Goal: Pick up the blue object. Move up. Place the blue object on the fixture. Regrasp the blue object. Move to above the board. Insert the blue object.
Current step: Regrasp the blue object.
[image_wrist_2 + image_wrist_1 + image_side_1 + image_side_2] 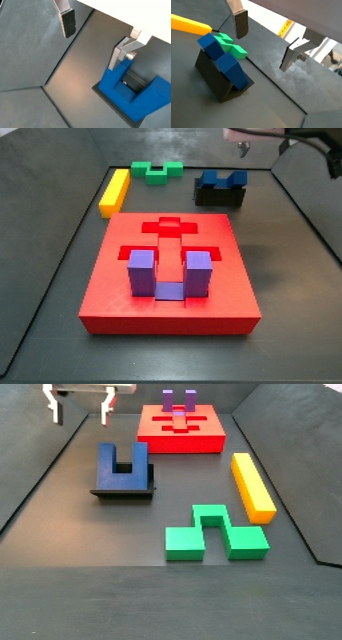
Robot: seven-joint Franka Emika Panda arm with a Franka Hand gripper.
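In a wrist view, the end effector [268, 42] is seen spread wide and empty, with the blue object [224, 60] resting tilted on the fixture [216, 80] at about 8 o'clock from it. A green block [232, 46] and a yellow bar [190, 24] lie just beyond.

In a wrist view, the blue object [137, 97] is recorded at 5 o'clock, close beneath one finger [123, 52]; contact cannot be confirmed from this angle.

In a side view, the blue object [222, 180] is seen seated on the fixture [218, 196], at 1 o'clock from the board [171, 308], which carries a purple block [168, 276].

In a side view, the end effector [79, 411] hangs at 11 o'clock from the blue object [122, 468], apart from it.

The regrasp is judged pending: the end effector should be centred over the block, aligned squarely, lowered, then closed.
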